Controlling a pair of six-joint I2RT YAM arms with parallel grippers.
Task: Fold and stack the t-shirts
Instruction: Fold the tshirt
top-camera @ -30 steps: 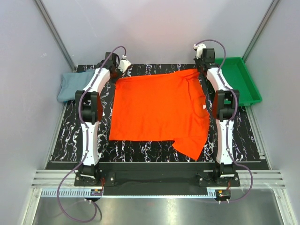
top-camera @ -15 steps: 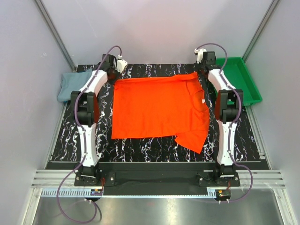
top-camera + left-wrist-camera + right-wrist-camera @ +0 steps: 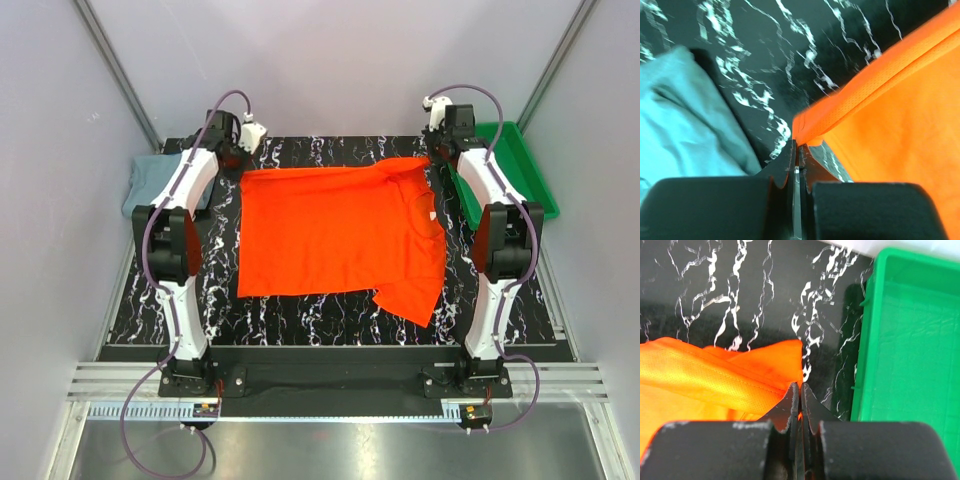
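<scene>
The orange shirt (image 3: 340,235) lay spread flat on the table (image 3: 300,320) just left of the tray (image 3: 525,180), and the grey shirt (image 3: 150,185) lay bunched well left of the tray, beyond the orange one. The left gripper (image 3: 796,147) was pinched tight on the orange shirt's far corner away from the tray. The right gripper (image 3: 800,387) was pinched tight on the far corner beside the tray.

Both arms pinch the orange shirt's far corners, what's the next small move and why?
Probably keep both grippers shut and carry the far edge toward the front, over the shirt. The left gripper and right gripper each pinch a far corner of the orange shirt, which already lies mostly flat on the table, so it looks ready for folding.
</scene>
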